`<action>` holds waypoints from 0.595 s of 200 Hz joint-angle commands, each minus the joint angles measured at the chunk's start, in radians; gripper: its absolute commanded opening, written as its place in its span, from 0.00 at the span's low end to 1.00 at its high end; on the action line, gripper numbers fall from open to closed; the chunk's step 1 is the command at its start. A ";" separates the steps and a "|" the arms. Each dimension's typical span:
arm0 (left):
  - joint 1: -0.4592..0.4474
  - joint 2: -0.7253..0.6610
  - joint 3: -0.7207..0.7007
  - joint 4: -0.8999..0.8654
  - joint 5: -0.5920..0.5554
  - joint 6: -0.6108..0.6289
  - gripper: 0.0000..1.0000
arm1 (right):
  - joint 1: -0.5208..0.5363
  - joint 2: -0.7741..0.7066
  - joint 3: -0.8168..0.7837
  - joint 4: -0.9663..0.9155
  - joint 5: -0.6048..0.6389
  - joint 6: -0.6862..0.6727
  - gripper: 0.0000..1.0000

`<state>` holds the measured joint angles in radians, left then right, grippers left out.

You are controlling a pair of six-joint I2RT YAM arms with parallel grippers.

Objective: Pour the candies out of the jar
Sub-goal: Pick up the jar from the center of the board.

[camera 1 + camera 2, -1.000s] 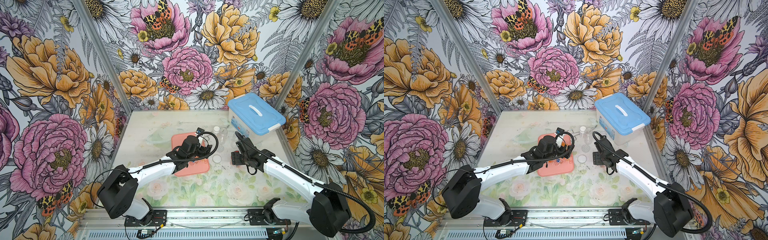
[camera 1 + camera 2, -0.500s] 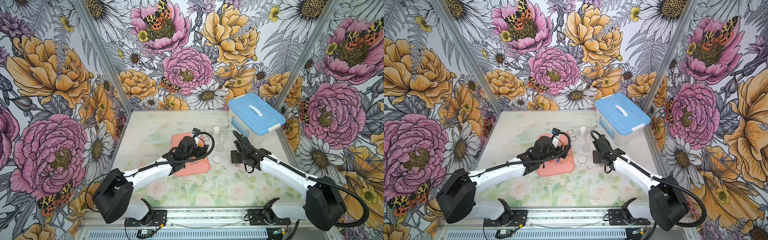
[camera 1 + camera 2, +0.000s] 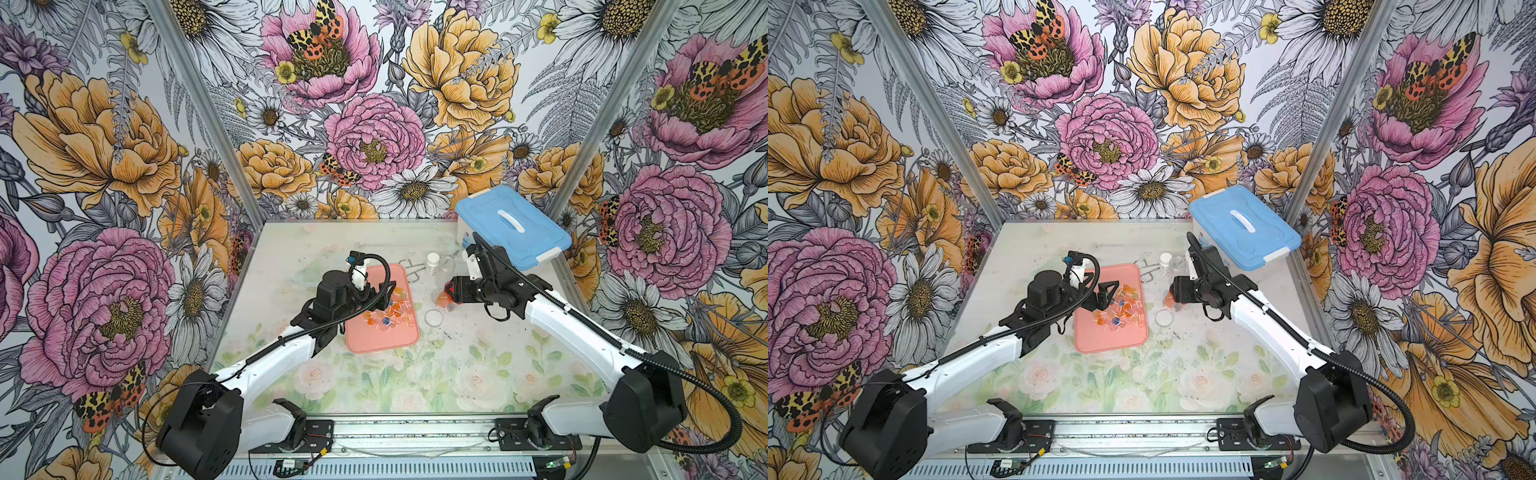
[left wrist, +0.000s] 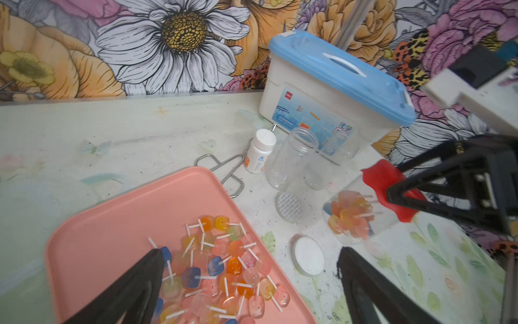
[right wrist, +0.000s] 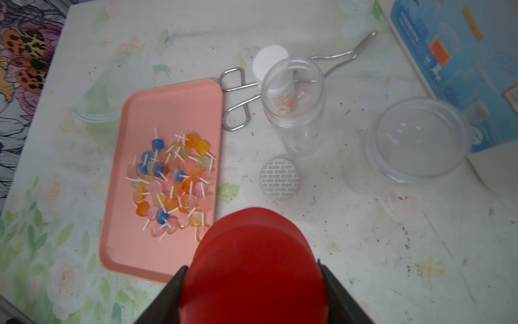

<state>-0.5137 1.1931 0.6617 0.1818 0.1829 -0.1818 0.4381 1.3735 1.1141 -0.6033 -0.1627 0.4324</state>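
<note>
Grip change: R gripper (image 5: pixel 253 266) just clamped red lid (image 5: pixel 252 244) of jar (image 4: pixel 353 224); L gripper (image 4: pixel 249 252) spread wide over tray (image 4: pixel 112 224). Unscrew next, prob.

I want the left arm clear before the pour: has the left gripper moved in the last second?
Yes. Judged against the pink tray, the left gripper has drawn back across it, away from the blue-lidded box.

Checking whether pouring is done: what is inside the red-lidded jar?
Through the clear wall of the jar, orange and pink candies show, piled inside. The red lid, clamped by the right gripper, hides that end.
</note>
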 commanded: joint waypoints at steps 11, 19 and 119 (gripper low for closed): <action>0.000 -0.043 -0.008 0.034 0.176 0.091 0.99 | -0.002 0.081 0.161 -0.025 -0.242 -0.031 0.42; -0.001 -0.040 -0.007 0.039 0.201 0.102 0.99 | -0.002 0.101 0.193 -0.026 -0.277 -0.028 0.42; -0.112 0.085 0.108 -0.013 0.222 0.274 0.99 | 0.051 0.150 0.342 -0.096 -0.480 -0.025 0.40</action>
<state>-0.6147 1.2484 0.7158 0.1802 0.3805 0.0208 0.4759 1.5330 1.4235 -0.6731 -0.5766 0.4183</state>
